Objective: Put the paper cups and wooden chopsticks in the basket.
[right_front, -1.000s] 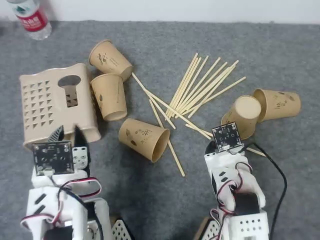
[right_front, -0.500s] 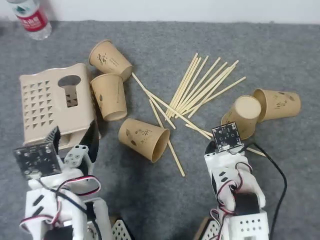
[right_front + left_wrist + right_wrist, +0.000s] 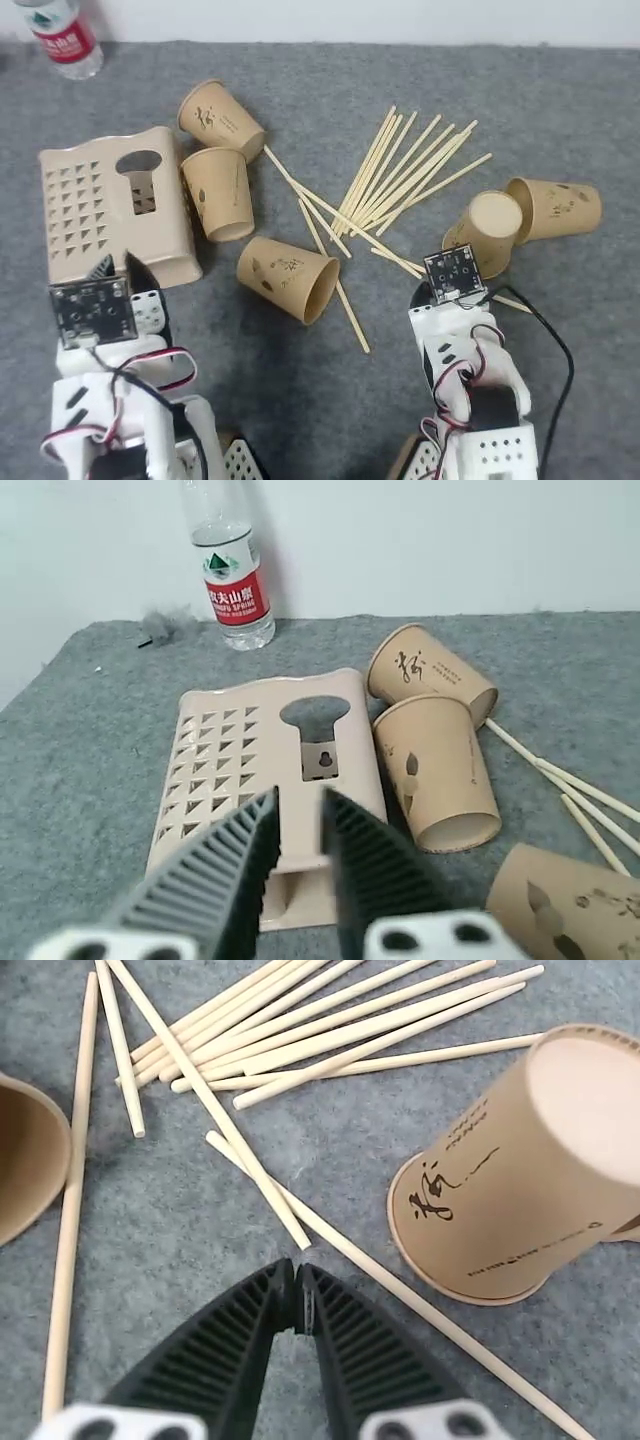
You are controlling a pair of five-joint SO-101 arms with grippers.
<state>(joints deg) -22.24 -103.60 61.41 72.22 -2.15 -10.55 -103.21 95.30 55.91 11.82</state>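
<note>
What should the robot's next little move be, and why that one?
Probably lower the left gripper onto the near edge of the basket to tip it upright: it lies flat, and the slightly open fingers hover right above that edge.

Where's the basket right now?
In the high view, the basket lies on the left, just ahead of the left hand, with a paper cup beside its right edge.

We see the beige basket (image 3: 100, 215) lying flat, three paper cups (image 3: 222, 192) tipped over beside it, two more cups (image 3: 525, 215) well apart (one upside down), and wooden chopsticks (image 3: 400, 185) scattered loosely between the groups.
</note>
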